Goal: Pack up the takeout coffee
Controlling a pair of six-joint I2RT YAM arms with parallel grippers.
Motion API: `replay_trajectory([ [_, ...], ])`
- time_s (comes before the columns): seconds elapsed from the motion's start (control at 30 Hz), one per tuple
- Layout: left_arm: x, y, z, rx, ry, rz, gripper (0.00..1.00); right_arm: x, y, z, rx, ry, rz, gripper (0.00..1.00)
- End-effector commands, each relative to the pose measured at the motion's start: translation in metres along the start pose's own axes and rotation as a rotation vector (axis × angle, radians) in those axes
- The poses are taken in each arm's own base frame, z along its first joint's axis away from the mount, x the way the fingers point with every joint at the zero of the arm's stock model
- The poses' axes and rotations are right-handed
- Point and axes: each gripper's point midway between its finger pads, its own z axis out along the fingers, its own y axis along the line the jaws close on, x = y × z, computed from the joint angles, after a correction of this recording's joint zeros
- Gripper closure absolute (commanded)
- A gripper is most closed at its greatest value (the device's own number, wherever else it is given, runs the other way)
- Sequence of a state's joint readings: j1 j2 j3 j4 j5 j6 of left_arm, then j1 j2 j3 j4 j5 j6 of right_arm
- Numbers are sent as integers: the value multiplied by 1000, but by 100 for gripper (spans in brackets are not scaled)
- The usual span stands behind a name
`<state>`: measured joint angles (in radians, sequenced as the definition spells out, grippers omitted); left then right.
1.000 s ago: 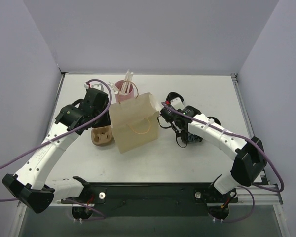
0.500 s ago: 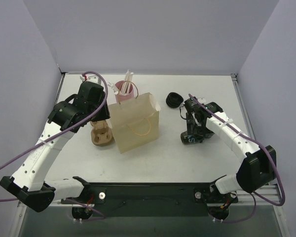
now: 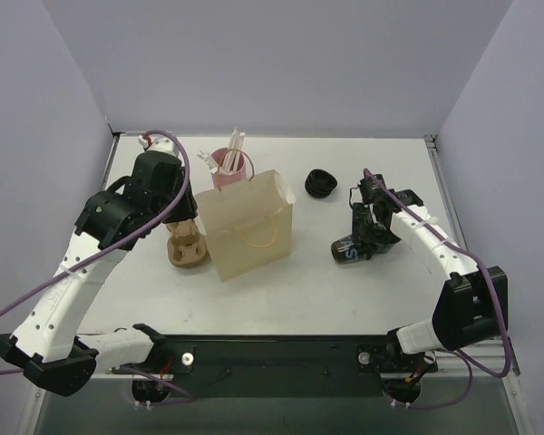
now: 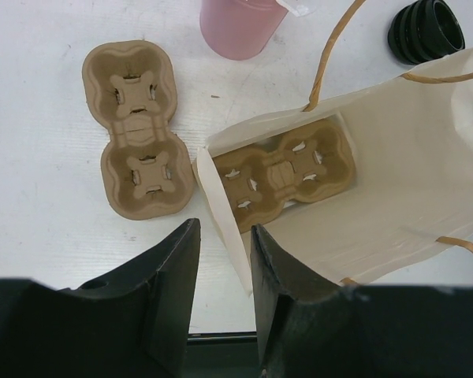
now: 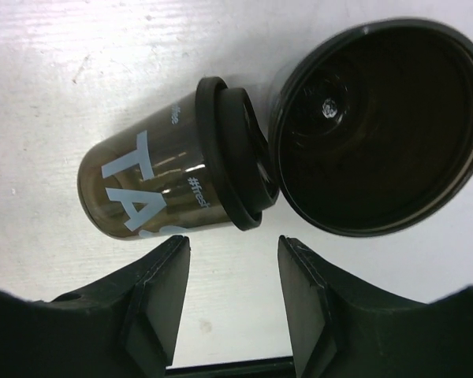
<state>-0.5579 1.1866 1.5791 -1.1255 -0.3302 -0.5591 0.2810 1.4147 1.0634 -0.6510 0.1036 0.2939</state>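
The tan paper bag (image 3: 251,227) stands open mid-table, with one brown cup carrier (image 4: 284,169) lying flat inside it. A second carrier (image 4: 138,142) lies on the table to the bag's left. My left gripper (image 4: 221,232) hangs over the bag's left edge. Its jaws are apart and the paper wall runs between them, close to the right finger. A dark lidded coffee cup (image 5: 173,181) lies on its side to the right of the bag. My right gripper (image 5: 232,260) hovers open just beside it, holding nothing. A dark round open cup (image 5: 378,126) sits against the lid.
A pink cup (image 3: 228,167) holding straws stands behind the bag. A stack of black lids (image 3: 320,183) lies at the back, right of the bag. In the top view the lying cup (image 3: 346,251) is under my right gripper (image 3: 366,236).
My right gripper swung right and lower over the lying dark cup. My left arm rose slightly.
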Motion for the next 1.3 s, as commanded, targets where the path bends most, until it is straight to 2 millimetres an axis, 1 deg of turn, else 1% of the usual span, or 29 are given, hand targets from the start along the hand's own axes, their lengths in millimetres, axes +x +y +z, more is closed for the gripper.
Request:
replay_trajectory([
  [0.0, -13, -2, -13, 18, -55, 13, 58, -8, 6, 8, -34, -1, -22, 52],
  [0.13, -14, 0, -14, 11, -64, 22, 58, -17, 7, 13, -32, -12, -31, 54],
  [0.3, -15, 4, -17, -3, -76, 30, 58, -18, 7, 21, -35, 6, -49, 57],
  [0.4, -16, 6, -17, -10, -82, 32, 58, -18, 8, 24, -43, 14, -67, 64],
  [0.43, -16, 6, -17, -11, -82, 32, 58, -17, 8, 24, -44, 16, -70, 68],
  [0.53, -16, 6, -17, -11, -84, 33, 58, -15, 11, 24, -64, 23, -77, 74],
  [0.6, -16, 6, -16, -13, -82, 34, 58, -14, 14, 24, -78, 25, -76, 76],
  [0.7, -17, 5, -15, -12, -85, 33, 58, -13, 14, 22, -84, 22, -65, 77],
  [0.77, -17, 4, -14, -11, -83, 33, 58, -14, 14, 19, -86, 12, -55, 75],
  [0.8, -18, 3, -15, -10, -85, 32, 58, -14, 14, 18, -85, 10, -54, 72],
  [0.87, -19, 2, -14, -9, -83, 33, 58, -14, 13, 13, -88, -2, -39, 69],
  [0.97, -18, 1, -13, -7, -79, 33, 58, -16, 9, 10, -66, -18, -21, 60],
  [1.07, -19, 0, -13, -5, -81, 31, 58, -19, 3, 9, -36, -33, -19, 57],
  [1.27, -19, -2, -11, -3, -75, 32, 58, -24, 1, 18, -24, -16, -36, 54],
])
